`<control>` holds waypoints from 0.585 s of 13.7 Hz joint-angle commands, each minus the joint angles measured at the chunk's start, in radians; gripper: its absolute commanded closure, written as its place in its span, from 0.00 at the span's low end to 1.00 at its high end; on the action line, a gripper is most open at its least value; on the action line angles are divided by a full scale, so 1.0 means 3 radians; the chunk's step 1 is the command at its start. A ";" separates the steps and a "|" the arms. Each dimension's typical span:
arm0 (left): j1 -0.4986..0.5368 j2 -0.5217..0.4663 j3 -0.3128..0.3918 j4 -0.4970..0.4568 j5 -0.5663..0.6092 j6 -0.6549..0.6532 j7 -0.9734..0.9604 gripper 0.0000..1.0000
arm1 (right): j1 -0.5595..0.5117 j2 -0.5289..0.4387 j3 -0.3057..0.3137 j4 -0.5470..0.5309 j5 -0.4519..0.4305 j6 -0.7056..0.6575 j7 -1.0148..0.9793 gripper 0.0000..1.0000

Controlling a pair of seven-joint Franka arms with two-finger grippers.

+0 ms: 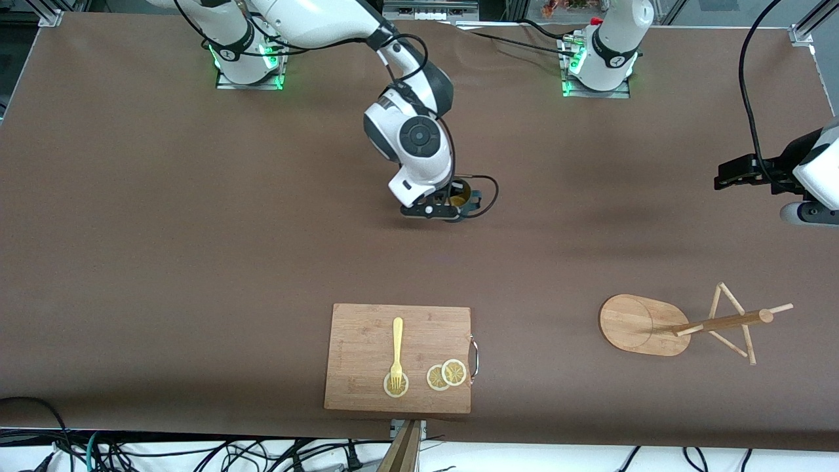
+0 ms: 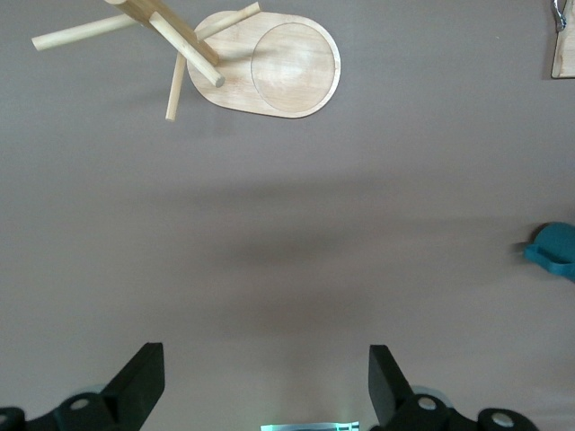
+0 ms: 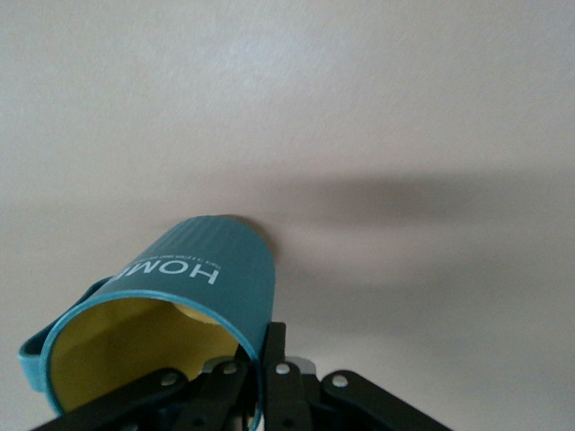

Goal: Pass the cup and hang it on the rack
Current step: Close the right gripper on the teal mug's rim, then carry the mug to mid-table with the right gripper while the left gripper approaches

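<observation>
Your right gripper (image 1: pixel 451 208) pinches the cup (image 1: pixel 461 195) by its rim, mid-table. Your left gripper (image 2: pixel 267 382) waits, fingers apart, near the rack (image 1: pixel 688 324). You're at the pass; next, bring the cup over to it.

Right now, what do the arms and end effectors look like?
Both arms have glossy white shells with dark grey joints and black cables. Green lights glow at both bases. The right end effector and the left end effector have black fingers.
</observation>
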 commanded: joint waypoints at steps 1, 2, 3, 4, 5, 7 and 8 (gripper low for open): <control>0.0003 0.0069 -0.0009 0.0129 0.0002 -0.0051 -0.0005 0.00 | -0.0014 0.0033 0.0044 0.0115 0.0096 -0.0147 0.0060 1.00; 0.0003 0.0069 -0.0014 0.0129 -0.0003 -0.0051 -0.0005 0.00 | 0.0027 0.0048 0.0044 0.0110 0.0096 -0.0147 0.0070 1.00; 0.0003 0.0069 -0.0014 0.0129 -0.0003 -0.0051 -0.0005 0.00 | 0.0063 0.0054 0.0044 0.0110 0.0096 -0.0147 0.0080 1.00; 0.0003 0.0069 -0.0014 0.0129 0.0002 -0.0051 0.0000 0.00 | 0.0094 0.0089 0.0044 0.0110 0.0091 -0.0147 0.0091 1.00; -0.0007 0.0069 -0.0019 0.0129 0.0002 -0.0051 0.0000 0.00 | 0.0129 0.0115 0.0044 0.0110 0.0075 -0.0142 0.0116 1.00; -0.0033 0.0089 -0.0024 0.0129 -0.0018 -0.0046 0.0000 0.00 | 0.0150 0.0135 0.0044 0.0110 0.0060 -0.0127 0.0127 0.94; -0.0033 0.0105 -0.0029 0.0129 -0.0033 -0.0046 0.0005 0.00 | 0.0150 0.0130 0.0044 0.0110 0.0060 -0.0127 0.0152 0.88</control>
